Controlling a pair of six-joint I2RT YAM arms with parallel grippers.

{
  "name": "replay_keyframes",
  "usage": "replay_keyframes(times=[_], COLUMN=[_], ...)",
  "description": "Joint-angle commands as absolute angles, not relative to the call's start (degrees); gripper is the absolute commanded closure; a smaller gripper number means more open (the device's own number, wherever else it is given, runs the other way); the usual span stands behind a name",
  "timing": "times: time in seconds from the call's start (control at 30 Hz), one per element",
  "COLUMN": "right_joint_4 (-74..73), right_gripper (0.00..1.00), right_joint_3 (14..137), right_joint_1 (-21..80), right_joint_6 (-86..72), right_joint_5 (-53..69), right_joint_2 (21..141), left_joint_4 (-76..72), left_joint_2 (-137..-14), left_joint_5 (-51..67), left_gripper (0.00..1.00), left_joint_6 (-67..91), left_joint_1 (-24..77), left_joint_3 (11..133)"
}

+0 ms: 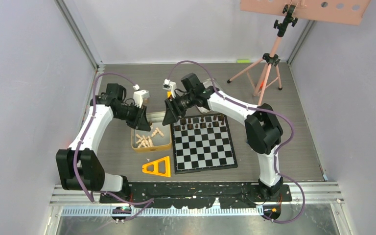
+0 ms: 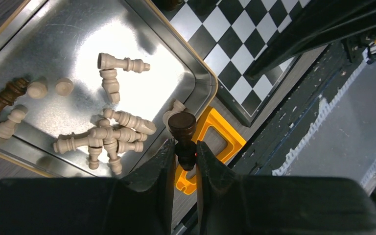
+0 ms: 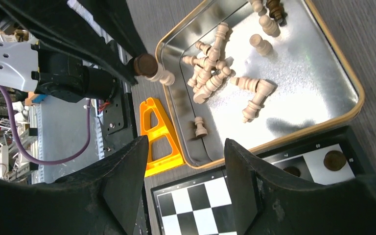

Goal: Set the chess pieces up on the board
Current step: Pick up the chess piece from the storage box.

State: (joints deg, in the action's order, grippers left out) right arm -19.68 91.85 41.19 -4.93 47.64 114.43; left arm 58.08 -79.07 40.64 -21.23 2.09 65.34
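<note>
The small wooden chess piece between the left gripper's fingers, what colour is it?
The wooden chess piece is dark brown, clearest in the left wrist view.

1. board (image 1: 204, 147): black and white checks, thin black border.
2. tin (image 2: 78, 29): silver inside, gold rim.
3. pieces (image 2: 127, 120) in the tin: mostly pale beige, one dark brown at the left edge.
4. piece (image 2: 182, 128) at lower centre: dark brown.
5. block (image 1: 157, 167): orange-yellow.

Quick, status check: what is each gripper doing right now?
The left gripper is closed on a dark chess piece.
The right gripper is open and holds nothing.
</note>
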Motion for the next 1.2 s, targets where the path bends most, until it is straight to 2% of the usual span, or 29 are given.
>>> replay_keyframes(times=[0.0, 0.57, 0.73, 0.87, 1.03, 1.17], right_joint_4=[-17.09, -20.2, -21.4, -21.96, -22.17, -22.26], right_gripper=[0.35, 0.36, 0.4, 0.5, 0.7, 0.82], right_joint_3=[96.58, 106.23, 108.73, 109.67, 110.75, 111.25], right_joint_1=[42.07, 46.3, 46.4, 46.42, 46.41, 46.41], right_joint_6=[-6.23, -7.31, -6.86, -6.75, -7.12, -7.52], right_joint_5=[51.72, 58.09, 58.85, 59.59, 60.68, 60.66], right_joint_2=[116.23, 123.55, 124.67, 125.17, 125.91, 126.62], left_joint_4=[59.72, 61.47, 61.97, 62.38, 62.72, 63.59], left_joint_2=[-78.06, -77.99, -77.54, -77.24, -77.11, -77.16], left_joint_5=[47.81, 55.58, 56.07, 55.93, 55.94, 55.45], left_gripper=[1.0, 1.0, 1.0, 1.0, 1.0, 1.0], left_joint_6=[-21.53, -22.34, -22.81, -23.35, -23.82, -24.71], left_joint_1=[0.68, -3.78, -3.86, -4.2, -4.61, -4.8], left_joint_3=[67.07, 66.3, 65.97, 65.34, 65.15, 65.21])
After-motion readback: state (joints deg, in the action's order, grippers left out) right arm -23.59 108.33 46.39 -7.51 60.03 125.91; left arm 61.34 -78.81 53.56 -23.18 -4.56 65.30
